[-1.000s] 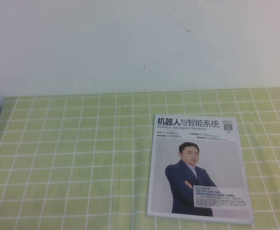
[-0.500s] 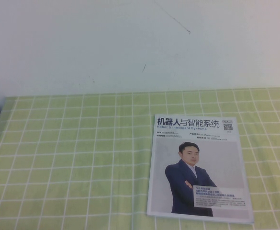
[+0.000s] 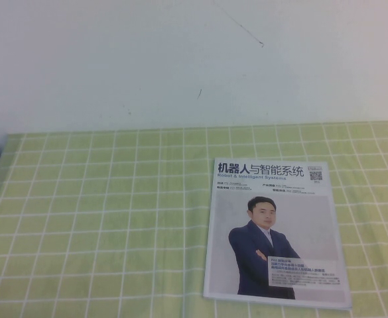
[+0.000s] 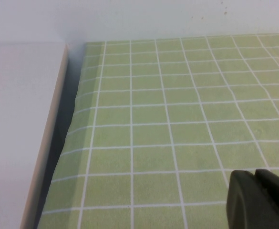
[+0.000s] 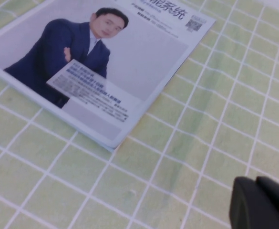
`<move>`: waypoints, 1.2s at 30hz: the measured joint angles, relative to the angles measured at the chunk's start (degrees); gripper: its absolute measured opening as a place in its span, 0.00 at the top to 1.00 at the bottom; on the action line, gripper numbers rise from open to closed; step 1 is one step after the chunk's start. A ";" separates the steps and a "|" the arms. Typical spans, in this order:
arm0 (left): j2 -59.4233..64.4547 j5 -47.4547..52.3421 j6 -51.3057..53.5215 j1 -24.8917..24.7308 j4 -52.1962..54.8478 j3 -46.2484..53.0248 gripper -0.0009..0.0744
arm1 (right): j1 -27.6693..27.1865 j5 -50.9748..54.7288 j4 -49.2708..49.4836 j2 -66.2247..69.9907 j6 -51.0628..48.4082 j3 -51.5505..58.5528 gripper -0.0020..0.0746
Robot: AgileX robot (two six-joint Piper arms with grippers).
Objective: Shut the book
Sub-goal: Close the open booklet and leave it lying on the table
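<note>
Where the book [image 3: 276, 232] is laid closed at the right front of the cloth [image 3: 81, 218], its long axis runs near-to-far, title farthest. Shown only by wrist views: left gripper [image 4: 256, 177] over bare cloth, right gripper [image 5: 256, 183] near the book, both pinched together.

The book [image 3: 276, 232] had a smooth paper cover; the worktop cloth [image 3: 101, 218] looked matt; the left end effector [image 4: 256, 183] and right end effector [image 5: 256, 188] were matt dark plastic.

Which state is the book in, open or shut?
Shut: book lies flat, front cover up. Left claw over bare cloth, right claw beside book, neither touching.
</note>
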 joint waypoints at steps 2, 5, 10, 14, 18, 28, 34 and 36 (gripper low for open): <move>0.00 0.00 0.00 0.00 0.00 0.00 0.99 | -1.54 -1.39 -0.10 -2.34 0.00 1.41 0.98; 0.00 0.00 -0.07 0.00 0.00 0.00 0.99 | -5.16 -4.89 -0.43 -6.68 0.00 4.25 0.98; 0.00 0.00 -0.07 0.00 0.00 0.00 0.99 | -10.78 -11.32 -3.27 -13.75 1.55 9.90 0.98; 0.00 0.00 -0.12 0.00 0.00 0.00 0.99 | -12.47 -17.10 -6.79 -17.99 3.86 14.30 0.98; -0.12 0.00 -0.21 0.00 0.00 0.00 0.99 | -12.62 -22.49 -7.83 -18.81 9.26 19.20 0.98; -0.12 0.18 -0.21 0.00 0.00 -0.05 0.99 | -12.62 -16.95 -10.28 -18.81 20.50 19.43 0.98; -0.12 0.18 -0.26 0.00 0.00 -0.05 0.99 | -12.62 -16.95 -10.36 -18.81 22.09 19.43 0.98; -0.12 0.18 -0.26 0.00 0.00 -0.05 0.99 | -12.62 -16.95 -10.36 -18.81 22.09 19.43 0.98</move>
